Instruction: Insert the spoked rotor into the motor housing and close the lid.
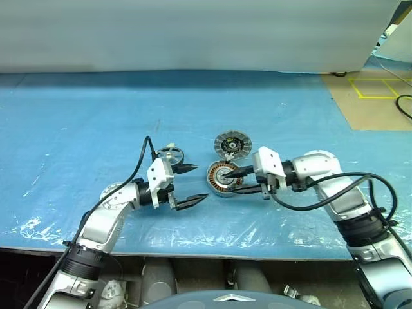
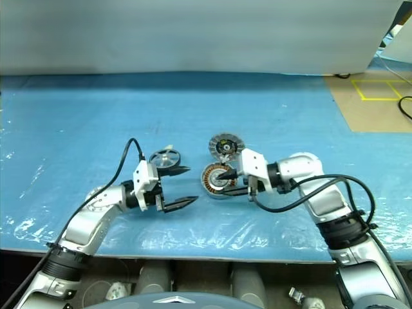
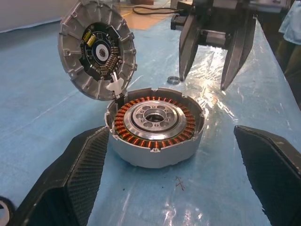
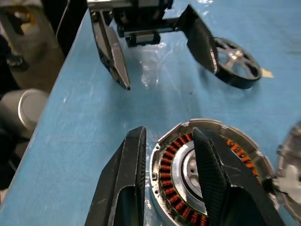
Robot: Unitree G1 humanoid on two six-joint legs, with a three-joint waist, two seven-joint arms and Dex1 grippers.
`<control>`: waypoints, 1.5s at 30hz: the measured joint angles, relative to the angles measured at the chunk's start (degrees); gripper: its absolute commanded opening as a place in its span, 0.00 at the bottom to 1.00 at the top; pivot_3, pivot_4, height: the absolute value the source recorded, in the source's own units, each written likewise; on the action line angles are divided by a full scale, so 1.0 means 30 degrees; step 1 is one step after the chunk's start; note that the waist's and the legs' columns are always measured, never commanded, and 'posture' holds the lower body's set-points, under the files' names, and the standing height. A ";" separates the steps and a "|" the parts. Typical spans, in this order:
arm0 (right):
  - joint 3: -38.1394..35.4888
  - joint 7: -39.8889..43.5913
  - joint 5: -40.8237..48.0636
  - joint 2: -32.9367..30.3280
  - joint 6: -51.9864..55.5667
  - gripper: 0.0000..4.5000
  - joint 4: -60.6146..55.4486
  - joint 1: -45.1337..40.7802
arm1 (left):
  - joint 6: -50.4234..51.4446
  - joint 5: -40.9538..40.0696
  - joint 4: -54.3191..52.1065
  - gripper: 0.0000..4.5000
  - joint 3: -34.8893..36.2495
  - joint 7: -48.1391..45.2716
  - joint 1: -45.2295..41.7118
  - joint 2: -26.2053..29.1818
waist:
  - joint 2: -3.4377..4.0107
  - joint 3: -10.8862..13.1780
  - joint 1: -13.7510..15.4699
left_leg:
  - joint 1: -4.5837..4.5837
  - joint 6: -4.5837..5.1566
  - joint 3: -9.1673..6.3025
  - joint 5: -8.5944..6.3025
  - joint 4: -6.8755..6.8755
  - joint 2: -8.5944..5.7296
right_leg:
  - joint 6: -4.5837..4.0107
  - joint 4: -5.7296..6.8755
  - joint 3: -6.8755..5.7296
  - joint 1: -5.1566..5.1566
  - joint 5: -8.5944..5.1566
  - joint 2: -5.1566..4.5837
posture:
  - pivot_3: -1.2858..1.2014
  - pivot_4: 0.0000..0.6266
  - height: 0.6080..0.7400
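The motor housing [image 1: 222,178], a squat silver shell with copper windings, sits on the blue table cover. Its ribbed lid [image 3: 96,49] stands up at the housing's far edge, black-centred face showing. The spoked rotor [image 1: 171,154] lies flat to the left of the housing. My right gripper [image 4: 169,132] is open just above the housing's near wall, one finger outside the rim and one over the windings, holding nothing. My left gripper [image 1: 201,182] is wide open and empty, pointing at the housing from the left. Its far finger [image 1: 187,168] lies close beside the rotor.
A small metal ring [image 3: 173,80] lies on the cover to the right of the housing. The table's front edge [image 1: 193,250] runs close below both arms. A brown patch with yellow tape [image 1: 373,90] lies at the far right. A white wall [image 1: 193,32] closes the back.
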 measured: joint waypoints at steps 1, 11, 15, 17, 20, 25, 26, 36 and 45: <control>-0.0455 -0.0245 0.0292 -0.0180 0.0387 0.37 -0.0290 0.0298 | 0.0001 -0.0010 0.0008 1.00 -0.0013 -0.0044 -0.0103 -0.0057 | 0.0000 0.0000 0.0003 | 0.0008 0.0000 0.0001 0.0000 0.0000 -0.0001 | 0.0000 -0.0002 0.0001 0.0010 0.0000 -0.0001 | 0.52 0.24 1.00; -0.4250 -0.3201 0.1710 -0.1577 0.2725 0.37 -0.1253 0.3802 | 0.0106 -0.0042 0.0234 1.00 -0.0618 -0.0462 -0.0231 -0.0681 | 0.0000 0.0000 -0.0015 | 0.0029 -0.0001 0.0000 -0.0001 -0.0004 -0.0002 | 0.0002 -0.0018 0.0006 0.0022 -0.0001 -0.0002 | 0.52 0.24 1.00; -0.4711 -0.4653 0.1409 -0.1577 0.2621 0.37 -0.1245 0.4400 | 0.0125 -0.0043 0.0268 1.00 -0.0680 -0.0512 -0.0196 -0.0728 | 0.0001 0.0000 -0.0011 | 0.0026 -0.0001 0.0000 -0.0001 -0.0004 -0.0011 | 0.0006 -0.0026 0.0010 0.0023 -0.0003 -0.0009 | 0.52 0.24 1.00; -0.4800 -0.5134 0.1296 -0.1587 0.2605 0.37 -0.1207 0.4695 | 0.0142 -0.0045 0.0268 1.00 -0.0698 -0.0506 -0.0129 -0.0757 | 0.0001 0.0000 0.0003 | 0.0020 -0.0001 0.0000 -0.0001 -0.0005 -0.0011 | 0.0006 -0.0035 0.0009 0.0022 -0.0004 -0.0009 | 0.52 0.24 1.00; -0.4849 -0.5360 0.1264 -0.1688 0.2429 0.37 -0.0950 0.5063 | 0.0149 -0.0046 0.0267 1.00 -0.0706 -0.0423 -0.0049 -0.0840 | 0.0001 0.0000 0.0006 | 0.0018 -0.0001 0.0000 -0.0001 -0.0009 -0.0011 | 0.0006 -0.0043 0.0007 0.0023 -0.0004 -0.0009 | 0.52 0.24 1.00; -0.4900 -0.5488 0.1160 -0.1997 0.2069 0.37 0.0000 0.5506 | 0.0149 -0.0044 0.0259 1.00 -0.0711 -0.0254 0.0187 -0.0988 | 0.0001 0.0000 -0.0024 | 0.0021 -0.0001 0.0000 -0.0001 -0.0009 -0.0013 | 0.0007 -0.0044 0.0008 0.0022 -0.0004 -0.0010 | 0.52 0.24 1.00; -0.4900 -0.5491 0.1150 -0.2032 0.2015 0.37 0.0096 0.5532 | 0.0150 -0.0044 0.0255 1.00 -0.0711 -0.0233 0.0224 -0.0998 | 0.0001 0.0000 -0.0023 | 0.0021 -0.0001 0.0000 -0.0002 -0.0008 -0.0011 | 0.0007 -0.0044 0.0008 0.0023 -0.0004 -0.0010 | 0.52 0.24 1.00; -0.4471 -0.6525 0.0261 -0.1834 0.1798 0.56 0.0969 0.5343 | 0.0184 -0.0040 0.0255 1.00 -0.0704 -0.0213 0.0254 -0.0946 | 0.0002 0.0000 -0.0015 | 0.0019 0.0000 0.0000 -0.0002 -0.0012 -0.0015 | 0.0008 -0.0046 0.0008 0.0021 -0.0004 -0.0011 | 0.52 0.24 1.00; -0.4187 -0.7169 -0.0584 -0.1563 0.1570 0.85 0.1405 0.5022 | 0.0182 -0.0043 0.0257 1.00 -0.0654 -0.0230 0.0218 -0.0661 | 0.0002 0.0000 -0.0015 | 0.0017 -0.0001 0.0000 -0.0002 -0.0011 -0.0018 | 0.0009 -0.0046 0.0007 0.0022 -0.0005 -0.0012 | 0.52 0.24 1.00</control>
